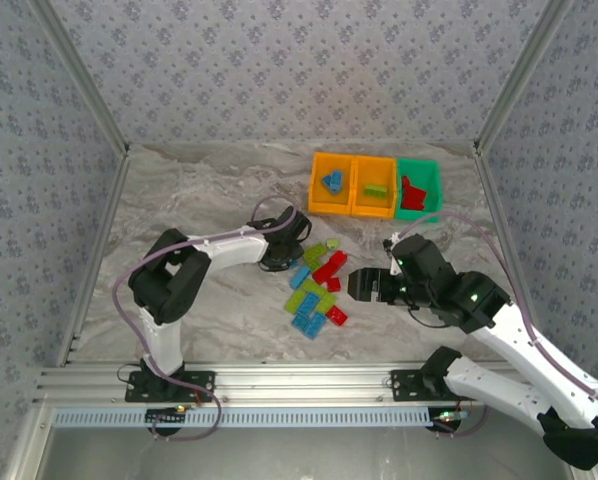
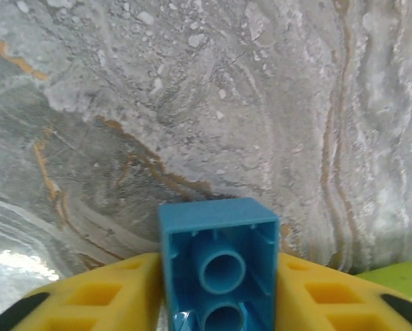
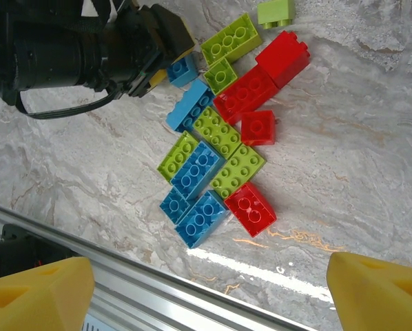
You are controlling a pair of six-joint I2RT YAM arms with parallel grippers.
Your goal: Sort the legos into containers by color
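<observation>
The left arm lies folded low over the marbled worktop (image 1: 194,195), the left claw (image 2: 216,300) clamping a hollow-bottomed blue lego (image 2: 216,234) between 2 yellow fingers (image 2: 96,296), at 10 o'clock of the pile of studded red, blue and lime legos (image 3: 216,145). The right arm reaches in from 4 o'clock, the right claw (image 3: 207,289) spread wide near the pile; the 3 containers (image 1: 374,186) stand in a row at 1 o'clock.

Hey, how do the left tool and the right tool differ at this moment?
The left tool is shut on a blue brick, while the right tool is open and holds nothing. In the top view, the left tool sits at the left side of the brick pile and the right tool at its right side. Both have yellow fingers.
</observation>
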